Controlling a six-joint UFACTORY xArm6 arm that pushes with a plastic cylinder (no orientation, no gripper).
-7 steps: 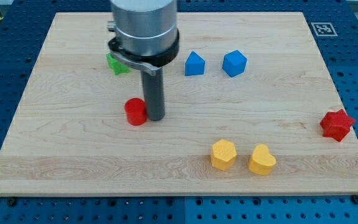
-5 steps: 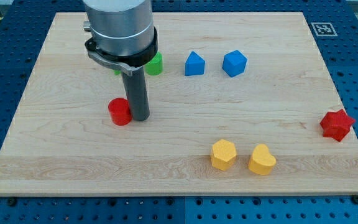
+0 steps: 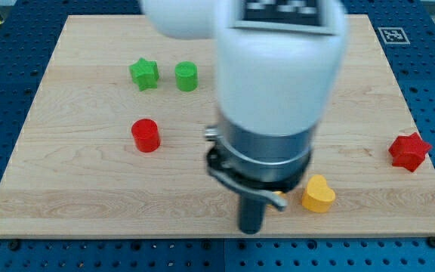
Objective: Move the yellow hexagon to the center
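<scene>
One sliver of yellow hexagon [image 3: 279,201] shows beside my tip [image 3: 251,230] (holding nothing) — contact unclear.

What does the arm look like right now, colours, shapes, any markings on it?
A wide white cylindrical body, blurred, carries a black-and-white square marker at the view's top. Below it sits a grey metallic collar with a dark ring clamp. From that hangs a straight dark rod ending in my tip. No cables show.
</scene>
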